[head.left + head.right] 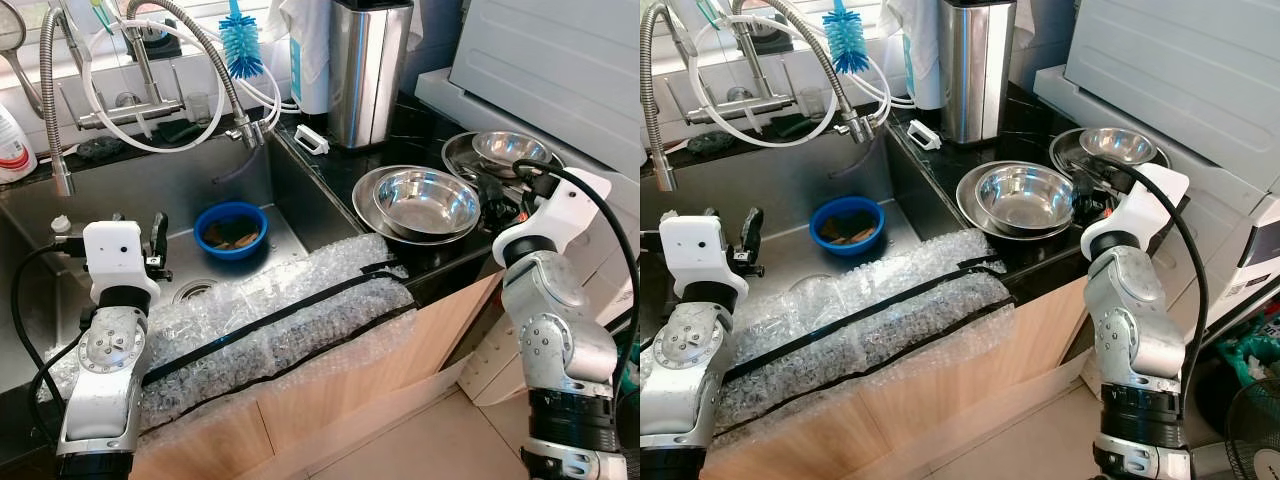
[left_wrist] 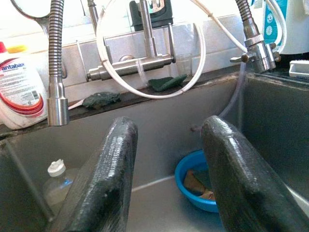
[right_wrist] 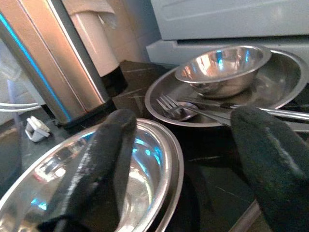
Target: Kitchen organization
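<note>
Stacked on the black counter just right of the sink (image 1: 200, 190): a steel bowl (image 1: 425, 200) nested in a wide steel plate (image 1: 372, 192). Behind that, further from the sink, a second steel plate (image 3: 285, 77) carrying a smaller bowl (image 3: 222, 67), a fork (image 3: 169, 104) and other cutlery laid across it. Nearer the wall, still on the sink's right, a tall steel canister (image 1: 368, 70). Down inside the sink, a blue bowl (image 1: 231, 229) with brownish scraps, close to the drain.

Right gripper (image 3: 188, 159) poised just beside the right edge of the nested bowl, fingers spread wide, holding nothing. Left gripper (image 2: 169, 179) hanging over the sink basin, jaws likewise wide apart and empty, aimed toward the blue bowl and the faucet hoses (image 2: 149, 92).

Likely trouble from here:
- Slipping on polished steel. Thin curved rim, smooth wall; a pinch taken off-centre could let the bowl swing or drop back with a clatter.
- Lifting two pieces at once. Bowl seated in the plate; a grip reaching too low could catch both, then shed the plate over the counter edge beside the sink.
- Snagging the cutlery. Fork tines close behind the gap between the fingers; a sweep backward could scatter them.
- On the sink side, catching the hanging spray hose (image 1: 55, 120) or tipping scraps out of the blue bowl if grasped at one rim only.
- Bubble wrap (image 1: 270, 320) along the sink's front edge, soft and loose, apt to drag under a passing arm.
</note>
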You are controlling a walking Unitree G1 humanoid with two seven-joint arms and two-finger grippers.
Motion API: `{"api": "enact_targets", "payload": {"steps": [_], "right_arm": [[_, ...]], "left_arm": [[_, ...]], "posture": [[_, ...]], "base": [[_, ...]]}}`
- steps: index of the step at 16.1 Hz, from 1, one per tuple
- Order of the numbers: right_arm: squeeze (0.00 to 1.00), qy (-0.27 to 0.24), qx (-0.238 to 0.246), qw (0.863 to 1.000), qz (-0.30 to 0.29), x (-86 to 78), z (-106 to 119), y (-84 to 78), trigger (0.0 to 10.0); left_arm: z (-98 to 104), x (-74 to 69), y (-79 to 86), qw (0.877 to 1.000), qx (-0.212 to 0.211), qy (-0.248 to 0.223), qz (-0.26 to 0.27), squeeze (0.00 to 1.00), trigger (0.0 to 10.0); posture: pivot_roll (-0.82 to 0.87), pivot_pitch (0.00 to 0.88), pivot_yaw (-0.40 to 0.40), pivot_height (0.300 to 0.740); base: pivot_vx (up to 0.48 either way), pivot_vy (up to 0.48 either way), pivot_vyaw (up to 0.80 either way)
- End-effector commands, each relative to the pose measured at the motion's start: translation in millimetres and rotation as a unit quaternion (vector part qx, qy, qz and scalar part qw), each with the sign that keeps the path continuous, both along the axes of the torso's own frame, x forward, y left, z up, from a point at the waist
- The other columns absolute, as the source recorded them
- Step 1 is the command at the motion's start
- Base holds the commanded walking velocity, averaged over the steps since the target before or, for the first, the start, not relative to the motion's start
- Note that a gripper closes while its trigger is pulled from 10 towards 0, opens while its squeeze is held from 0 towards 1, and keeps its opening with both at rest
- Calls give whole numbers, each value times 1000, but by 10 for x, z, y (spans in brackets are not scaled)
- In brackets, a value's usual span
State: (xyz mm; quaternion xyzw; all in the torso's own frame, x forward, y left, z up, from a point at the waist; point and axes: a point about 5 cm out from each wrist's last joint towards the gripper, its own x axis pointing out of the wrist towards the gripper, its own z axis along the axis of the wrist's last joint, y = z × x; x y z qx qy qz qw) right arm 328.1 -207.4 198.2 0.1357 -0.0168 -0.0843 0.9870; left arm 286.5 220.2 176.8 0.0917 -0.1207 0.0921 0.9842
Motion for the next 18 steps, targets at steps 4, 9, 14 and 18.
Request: {"api": "enact_targets", "payload": {"steps": [4, 9, 14, 18], "right_arm": [[0, 28, 4, 1000, -6, 54, -18, -62, 10000], [0, 50, 76, 995, 35, 121, -68, 3, 10000], [0, 55, 92, 993, 54, 147, -62, 53, 10000], [0, 73, 91, 991, 62, 150, -139, 85, 10000]], "left_arm": [[42, -16, -7, 1000, 19, -9, -5, 0, 10000], [55, -9, -15, 1000, 19, -13, -5, 0, 10000], [51, -15, -33, 1000, 18, -13, -8, 0, 10000], [46, -17, -37, 1000, 19, -13, -10, 0, 10000]], "posture": [[-38, 0, 17, 740], [-38, 0, 18, 740], [-37, 0, 17, 740], [-33, 0, 14, 740]], "base": [[0, 0, 0], [0, 0, 0], [0, 0, 0], [0, 0, 0]]}}
